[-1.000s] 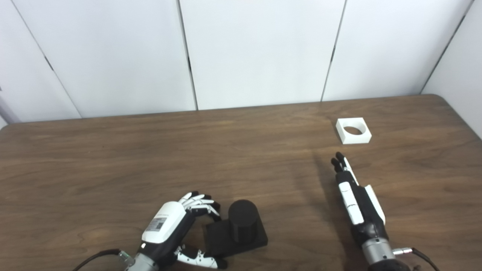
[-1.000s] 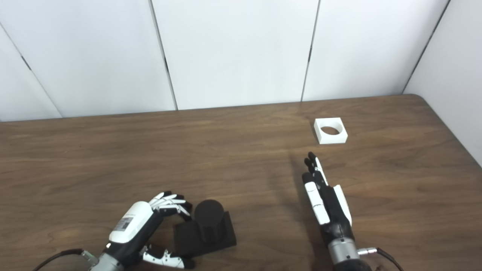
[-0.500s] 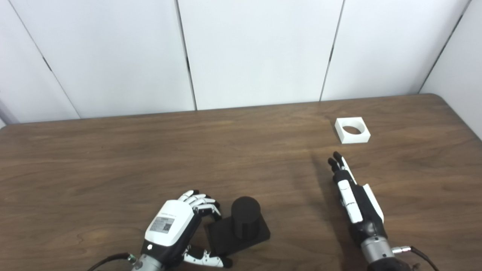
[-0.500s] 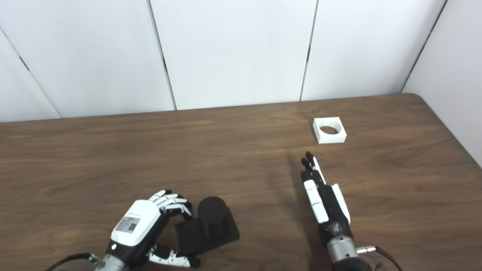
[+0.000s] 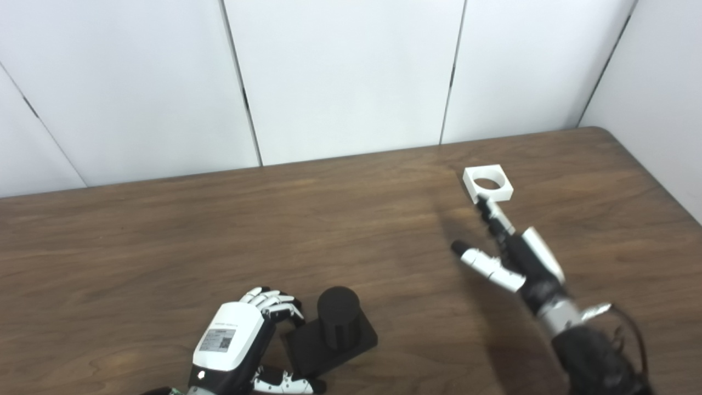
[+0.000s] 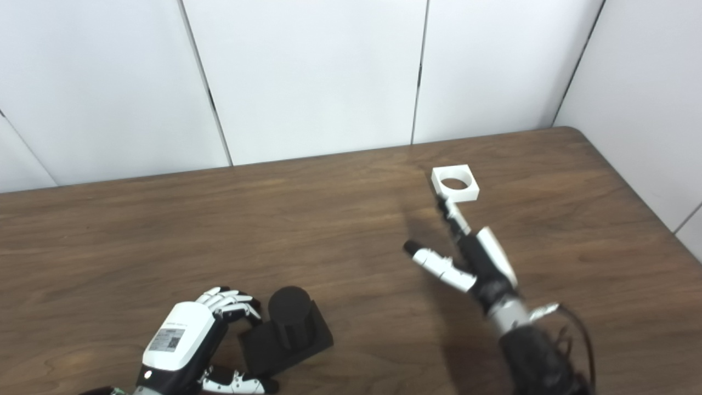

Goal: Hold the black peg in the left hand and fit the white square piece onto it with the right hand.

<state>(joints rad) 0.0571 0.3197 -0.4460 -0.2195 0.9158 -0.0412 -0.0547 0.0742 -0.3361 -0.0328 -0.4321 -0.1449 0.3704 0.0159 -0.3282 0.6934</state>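
The black peg [image 5: 338, 316], a round post on a square black base, stands on the wooden table [image 5: 219, 236] at the near left. My left hand [image 5: 236, 343] curls around the left edge of its base, fingers bent at the far corner and thumb at the near corner; contact is unclear. The white square piece [image 5: 488, 184] with a round hole lies flat at the far right. My right hand [image 5: 507, 252] is raised and open, thumb spread to the left, fingertips [image 5: 482, 204] just short of the white piece. It also shows in the right eye view [image 6: 474, 260].
White wall panels [image 5: 340, 77] stand behind the table and a wall [image 5: 652, 82] closes the right side. The table's right edge [image 5: 652, 175] runs near the white piece.
The camera has shifted to the right. My right hand has lifted and reached forward to the white piece, with the thumb spread out. My left hand has closed in a little on the peg's base.
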